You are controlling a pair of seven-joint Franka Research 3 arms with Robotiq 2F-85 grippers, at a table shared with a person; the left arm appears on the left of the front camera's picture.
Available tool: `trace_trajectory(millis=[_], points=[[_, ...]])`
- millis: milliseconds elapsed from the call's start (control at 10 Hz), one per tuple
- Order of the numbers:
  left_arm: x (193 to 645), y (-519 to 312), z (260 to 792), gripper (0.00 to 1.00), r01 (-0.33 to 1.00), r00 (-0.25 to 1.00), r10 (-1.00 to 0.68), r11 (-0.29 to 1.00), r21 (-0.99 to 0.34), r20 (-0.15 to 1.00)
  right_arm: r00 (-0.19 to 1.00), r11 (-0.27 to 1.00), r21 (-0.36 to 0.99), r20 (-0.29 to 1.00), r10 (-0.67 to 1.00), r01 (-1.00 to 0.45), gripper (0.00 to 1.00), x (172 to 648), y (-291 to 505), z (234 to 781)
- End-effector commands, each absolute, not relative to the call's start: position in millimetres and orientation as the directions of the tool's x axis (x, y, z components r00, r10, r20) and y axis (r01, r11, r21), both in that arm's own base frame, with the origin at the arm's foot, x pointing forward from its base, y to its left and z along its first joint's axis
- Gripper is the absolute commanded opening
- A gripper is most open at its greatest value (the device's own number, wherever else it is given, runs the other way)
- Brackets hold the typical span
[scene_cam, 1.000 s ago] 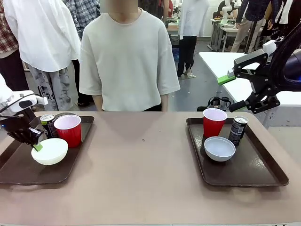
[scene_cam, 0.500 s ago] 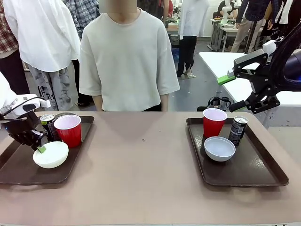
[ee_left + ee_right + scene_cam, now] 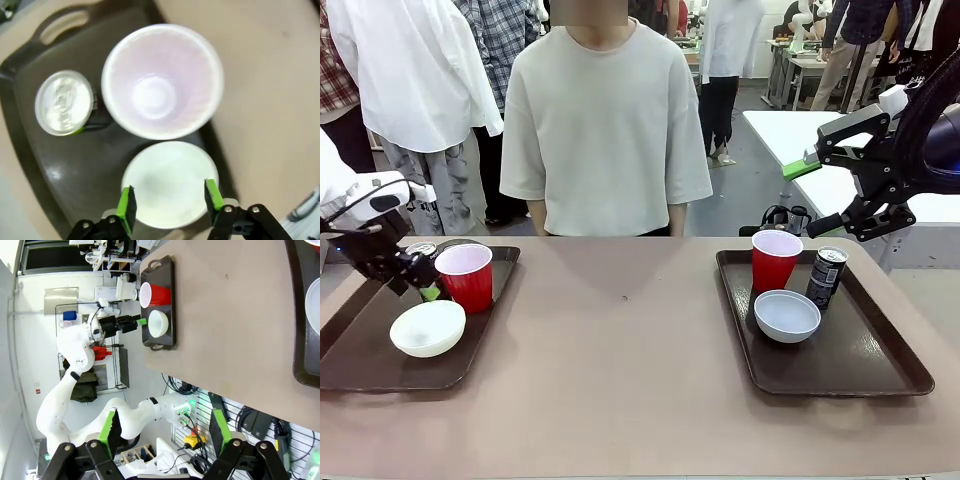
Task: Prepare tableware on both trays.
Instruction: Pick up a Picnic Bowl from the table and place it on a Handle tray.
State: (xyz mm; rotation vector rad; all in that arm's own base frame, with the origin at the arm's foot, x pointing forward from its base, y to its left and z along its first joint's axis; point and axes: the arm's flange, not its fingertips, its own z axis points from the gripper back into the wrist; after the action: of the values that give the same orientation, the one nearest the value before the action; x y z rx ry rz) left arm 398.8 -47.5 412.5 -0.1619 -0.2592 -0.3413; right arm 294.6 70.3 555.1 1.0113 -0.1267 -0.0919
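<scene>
Brown and wide, the bench (image 3: 620, 380) carries a dark tray at each end, with a person in a pale shirt standing at its far edge. On the left tray (image 3: 360, 370) a red cup (image 3: 466, 275) stands near the far edge, a soda can (image 3: 421, 252) close beside it, and a white bowl (image 3: 428, 327) sits just in front. The left claw (image 3: 415, 278) hangs open above this tray, free of the bowl. On the right tray (image 3: 860, 370) stand another red cup (image 3: 775, 258), a second soda can (image 3: 825, 276) and a second white bowl (image 3: 787, 315). The right claw (image 3: 820, 190) is raised beyond the far right corner, open and empty.
</scene>
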Motion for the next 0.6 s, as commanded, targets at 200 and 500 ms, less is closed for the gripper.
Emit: trace_trajectory(millis=[200, 500], points=[[354.8, -76.0, 437.5, 1.00, 0.393, 0.907, -0.265, 0.813, -0.430, 0.327, 0.991, 0.525, 0.851, 0.072, -0.115, -0.001, 0.92, 297.8, 68.9, 555.0], [355.9, -72.4, 464.8, 1.00, 0.232, 0.970, -0.111, 0.681, -0.695, 0.215, 0.991, 0.525, 0.851, 0.072, -0.115, -0.001, 0.92, 297.8, 68.9, 555.0]])
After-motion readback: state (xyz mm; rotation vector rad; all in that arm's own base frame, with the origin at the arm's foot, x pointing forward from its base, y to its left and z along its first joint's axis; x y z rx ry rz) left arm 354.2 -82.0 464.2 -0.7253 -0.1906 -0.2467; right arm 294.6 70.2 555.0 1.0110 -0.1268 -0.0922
